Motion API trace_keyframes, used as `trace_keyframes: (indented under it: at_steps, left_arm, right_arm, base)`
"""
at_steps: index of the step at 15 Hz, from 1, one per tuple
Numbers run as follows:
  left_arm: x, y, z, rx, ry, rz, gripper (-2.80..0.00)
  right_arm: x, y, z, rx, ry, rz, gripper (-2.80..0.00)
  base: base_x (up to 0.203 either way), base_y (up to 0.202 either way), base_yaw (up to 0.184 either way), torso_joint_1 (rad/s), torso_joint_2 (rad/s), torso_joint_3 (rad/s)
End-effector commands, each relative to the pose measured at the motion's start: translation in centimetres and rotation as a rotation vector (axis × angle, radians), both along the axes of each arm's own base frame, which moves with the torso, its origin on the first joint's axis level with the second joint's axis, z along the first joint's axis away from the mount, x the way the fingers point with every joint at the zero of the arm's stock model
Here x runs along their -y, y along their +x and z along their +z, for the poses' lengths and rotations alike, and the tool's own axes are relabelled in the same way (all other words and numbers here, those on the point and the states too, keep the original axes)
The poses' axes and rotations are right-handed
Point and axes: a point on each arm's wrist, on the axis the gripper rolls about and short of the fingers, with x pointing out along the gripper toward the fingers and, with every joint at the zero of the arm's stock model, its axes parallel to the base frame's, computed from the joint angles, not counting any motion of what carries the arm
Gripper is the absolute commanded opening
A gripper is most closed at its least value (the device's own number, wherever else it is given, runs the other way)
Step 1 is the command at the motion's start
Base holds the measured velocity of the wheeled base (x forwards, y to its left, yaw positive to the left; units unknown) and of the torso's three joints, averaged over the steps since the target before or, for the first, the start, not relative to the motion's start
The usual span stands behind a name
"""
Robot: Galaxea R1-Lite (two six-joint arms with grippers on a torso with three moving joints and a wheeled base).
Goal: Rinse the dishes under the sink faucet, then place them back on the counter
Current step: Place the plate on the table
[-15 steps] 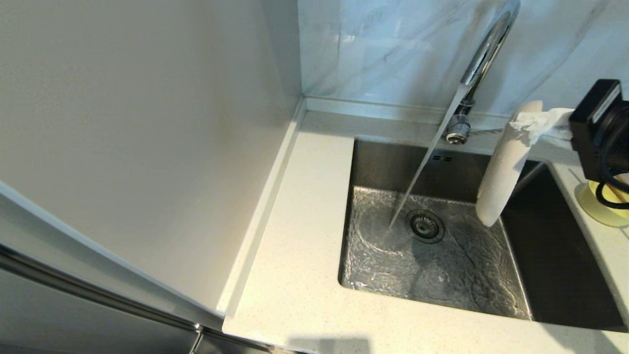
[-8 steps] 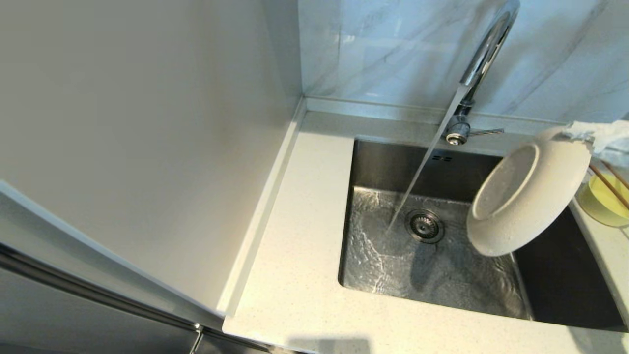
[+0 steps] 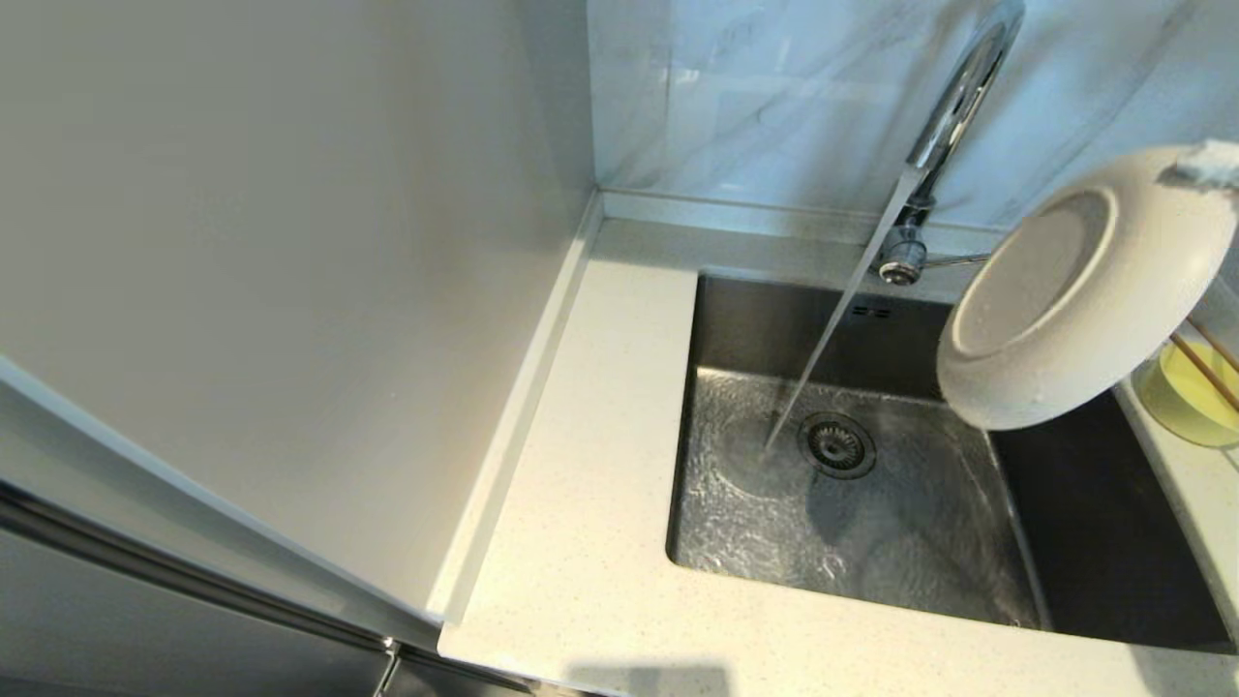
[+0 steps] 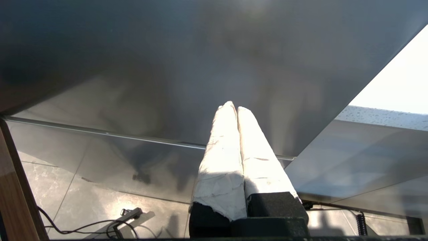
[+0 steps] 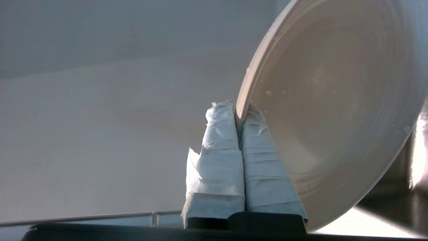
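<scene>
Plate [image 3: 1084, 290] has come up and toward the back wall since half a second ago; before it hung lower over the sink's right part, now its top edge sits level with the faucet neck. Right gripper [image 5: 238, 112] pinches the plate rim between its two cloth-wrapped fingers [image 5: 220, 140], only a bit of wrap visible at the plate's upper right edge in head view. Plate is tilted, underside and foot ring facing the camera, droplets on its inner face in the right wrist view. It is clear of the water stream [image 3: 832, 339], which runs from the faucet [image 3: 953, 106] into the sink [image 3: 852, 503] beside the drain strainer [image 3: 837, 445]. Yellow bowl [image 3: 1186, 397] with chopsticks [image 3: 1205, 363] across it sits on the counter [image 3: 581, 503] at right, partly behind the plate. Left gripper [image 4: 235, 108] is parked off to the side of the counter, fingers pressed together, holding nothing.
</scene>
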Motion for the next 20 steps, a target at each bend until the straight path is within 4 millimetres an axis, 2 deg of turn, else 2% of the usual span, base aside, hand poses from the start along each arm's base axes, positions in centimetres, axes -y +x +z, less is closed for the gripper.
trace_keyframes:
  at_steps: [1, 3, 5, 9, 14, 18, 20]
  left_arm:
    - [0.0, 0.0, 0.0, 0.0, 0.0, 0.001, -2.8]
    - [0.0, 0.0, 0.0, 0.0, 0.0, 0.001, -2.8]
    - [0.0, 0.0, 0.0, 0.0, 0.0, 0.0, -2.8]
    - [0.0, 0.0, 0.0, 0.0, 0.0, 0.001, -2.8]
    - [0.0, 0.0, 0.0, 0.0, 0.0, 0.001, -2.8]
    - [0.0, 0.0, 0.0, 0.0, 0.0, 0.0, -2.8]
    - [0.0, 0.0, 0.0, 0.0, 0.0, 0.001, -2.8]
  right_arm:
    - [0.0, -1.7, 2.0, 0.012, -0.079, -0.055, -2.8]
    - [0.1, -2.9, 1.6, -0.07, -0.242, -0.2, -2.8]
    - [-0.2, -5.1, 0.7, -0.12, -0.468, -0.284, -2.8]
    - [-0.7, -9.0, -1.4, -0.161, -0.806, -0.252, -2.8]
    - [-1.0, -12.1, -7.8, -0.224, -1.171, -0.164, -2.8]
    - [-0.9, -12.9, -12.6, -0.365, -1.263, -0.117, -2.8]
    - [-0.8, -12.9, -13.8, -0.372, -1.288, -0.185, -2.8]
  base:
    - [0.0, 0.0, 0.0, 0.0, 0.0, 0.0]
    - [0.0, 0.0, 0.0, 0.0, 0.0, 0.0]
    - [0.0, 0.0, 0.0, 0.0, 0.0, 0.0]
    - [0.0, 0.0, 0.0, 0.0, 0.0, 0.0]
    - [0.0, 0.0, 0.0, 0.0, 0.0, 0.0]
    - [0.0, 0.0, 0.0, 0.0, 0.0, 0.0]
    - [0.0, 0.0, 0.0, 0.0, 0.0, 0.0]
